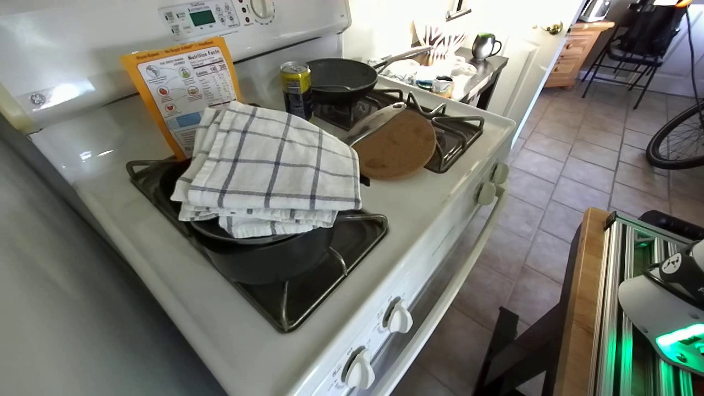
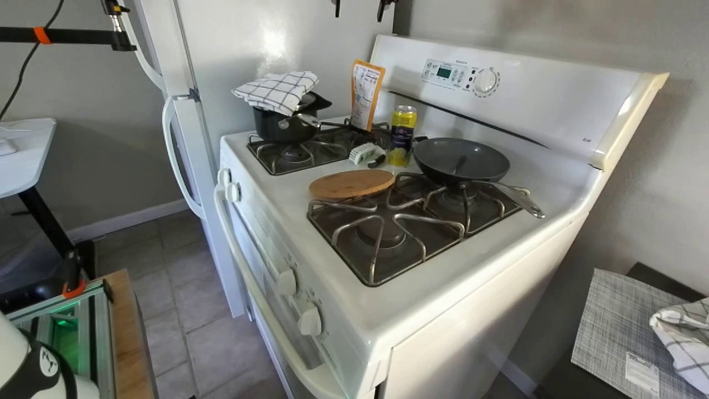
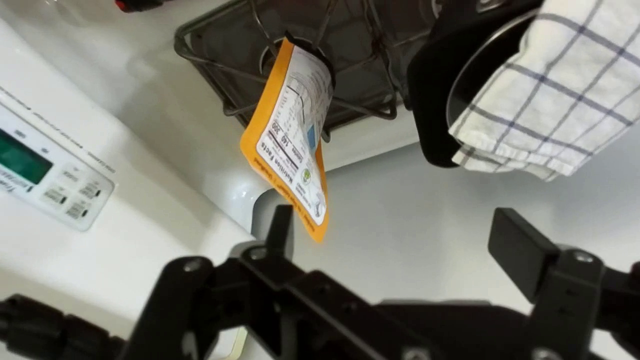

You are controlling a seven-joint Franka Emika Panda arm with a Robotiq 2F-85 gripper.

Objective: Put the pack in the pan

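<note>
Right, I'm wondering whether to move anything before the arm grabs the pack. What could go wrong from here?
The pack stands upright, so the open gripper could tip it with a bump. In both exterior views the can stands roughly between the pack and the pan, so a low carry might knock it down. The pack also looks curved in the wrist view, so it may bend when gripped.

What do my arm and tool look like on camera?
The tool is black, with blocky fingers, jointed links and silvery screws. The Franka arm, only partly visible, is rounded and white, with a black band, round white logo and green light.
</note>
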